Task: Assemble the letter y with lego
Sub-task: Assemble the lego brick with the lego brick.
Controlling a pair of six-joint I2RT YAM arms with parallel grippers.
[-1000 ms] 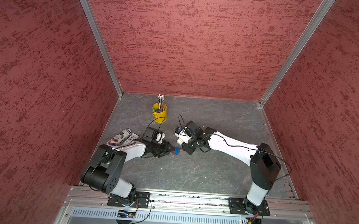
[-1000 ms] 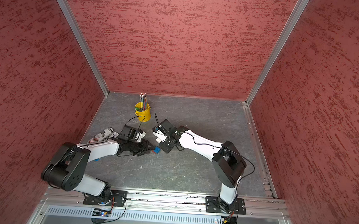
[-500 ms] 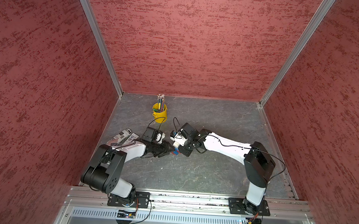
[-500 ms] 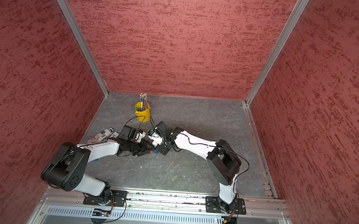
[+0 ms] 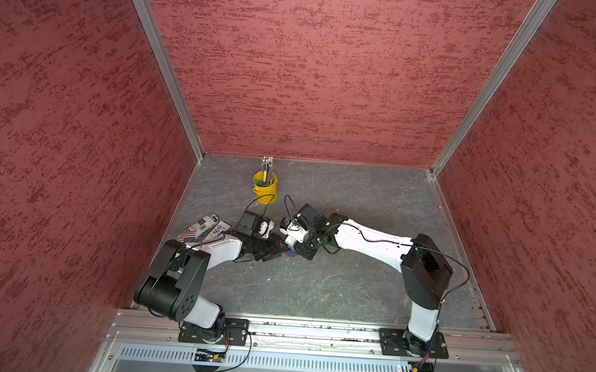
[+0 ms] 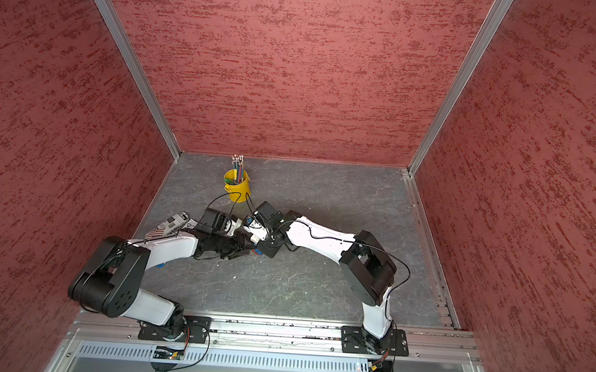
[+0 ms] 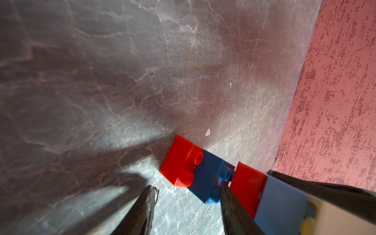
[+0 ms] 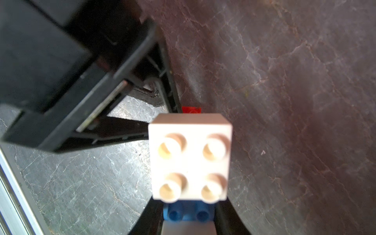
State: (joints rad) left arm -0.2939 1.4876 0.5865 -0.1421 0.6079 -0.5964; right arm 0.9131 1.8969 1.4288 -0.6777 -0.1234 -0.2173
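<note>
My right gripper (image 8: 188, 211) is shut on the lego cluster that forms the letter y (image 5: 290, 253). Its fingers clamp a blue brick (image 8: 188, 214), and a white brick (image 8: 190, 158) sits on that with its studs facing the camera. In the left wrist view the stem runs red (image 7: 181, 160), blue (image 7: 205, 179), red (image 7: 247, 183), and its end red brick is down at the table. My left gripper (image 7: 187, 188) is open, with the stem's red and blue end at the gap between its fingers; one fingertip (image 7: 225, 195) is right beside the blue stem brick. Both grippers meet mid-table in both top views, at the cluster (image 6: 258, 251).
A yellow pencil bucket (image 5: 265, 188) stands behind the grippers toward the back wall. A printed packet (image 5: 203, 228) lies on the table by the left wall, beside my left arm. Red walls close in three sides of the grey table (image 5: 318, 287).
My right arm has swung left and brought the brick cluster up against my left gripper's fingers. The left arm has stayed where it was.
</note>
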